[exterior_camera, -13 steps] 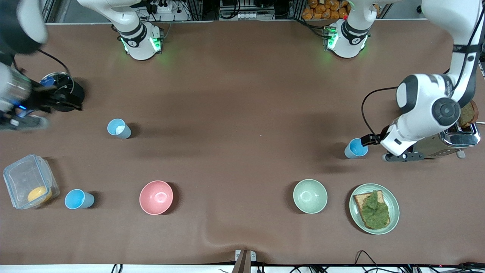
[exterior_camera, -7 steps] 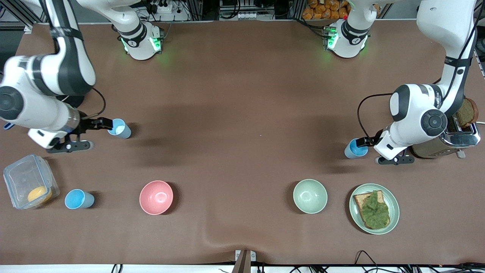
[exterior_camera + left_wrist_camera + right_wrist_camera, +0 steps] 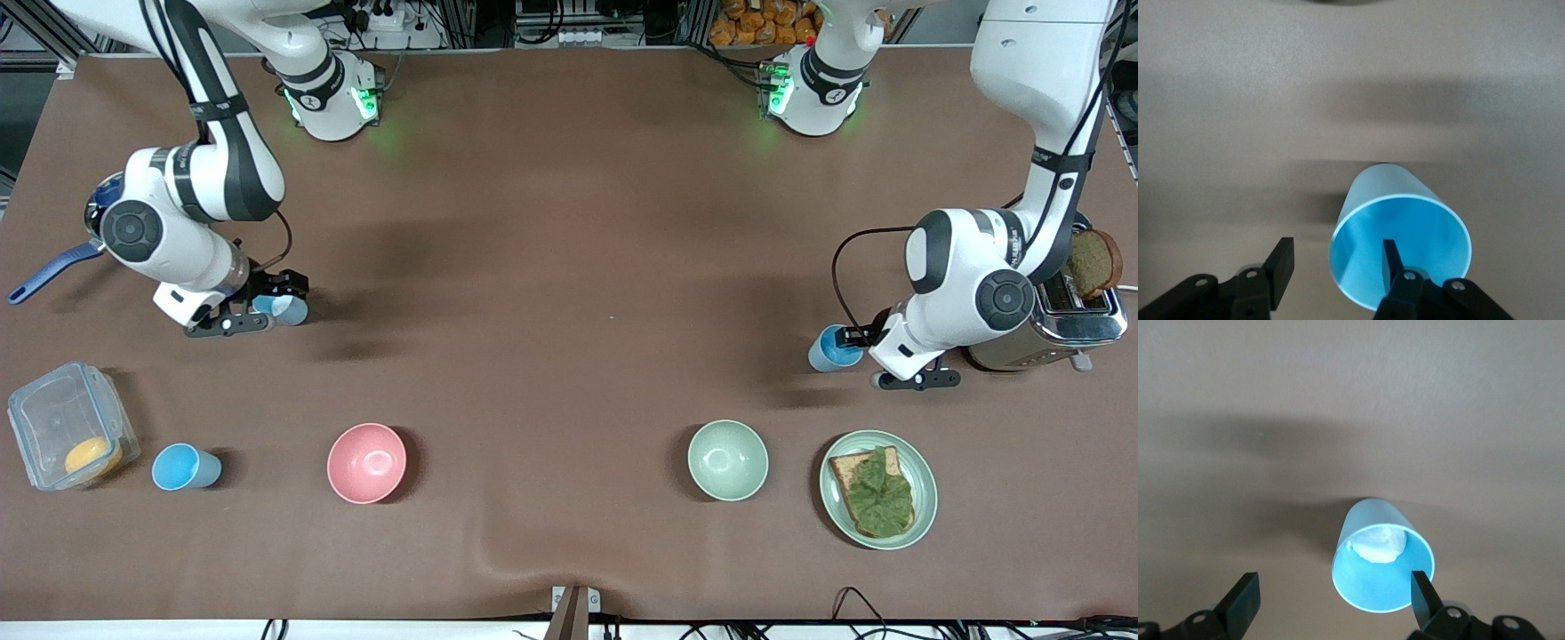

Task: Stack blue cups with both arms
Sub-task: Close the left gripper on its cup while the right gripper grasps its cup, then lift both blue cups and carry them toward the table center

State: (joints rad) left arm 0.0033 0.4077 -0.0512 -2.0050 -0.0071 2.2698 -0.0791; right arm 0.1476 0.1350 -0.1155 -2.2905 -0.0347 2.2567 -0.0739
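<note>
In the front view, three small light-blue plastic cups stand upright on the brown table. The left gripper [image 3: 855, 338] sits low at the rim of the light-blue cup nearest the left arm's end [image 3: 830, 350], just beside a chrome toaster [image 3: 1049, 329]. The right gripper [image 3: 276, 298] is at the light-blue cup toward the right arm's end [image 3: 290, 310], covering part of its rim. A third light-blue cup [image 3: 182, 468] stands alone nearer the front camera, between a clear plastic lidded box [image 3: 67, 427] and a round pink bowl [image 3: 366, 463]; a pale green bowl [image 3: 727, 460] and a green plate of toast topped with leaves [image 3: 878, 489] lie toward the left arm's end. In the left wrist view, the left gripper [image 3: 1335, 263] is open, with one black finger [image 3: 1390, 261] inside the cup's [image 3: 1399, 247] sky-blue mouth and the other finger outside its wall, so the rim lies between them; whether either touches the wall cannot be told. In the right wrist view, the right gripper [image 3: 1333, 593] is spread wide, with one finger [image 3: 1421, 592] at the rim of its cup [image 3: 1379, 567] and the other well clear of the wall; something white lies in the bottom of this cup.
</note>
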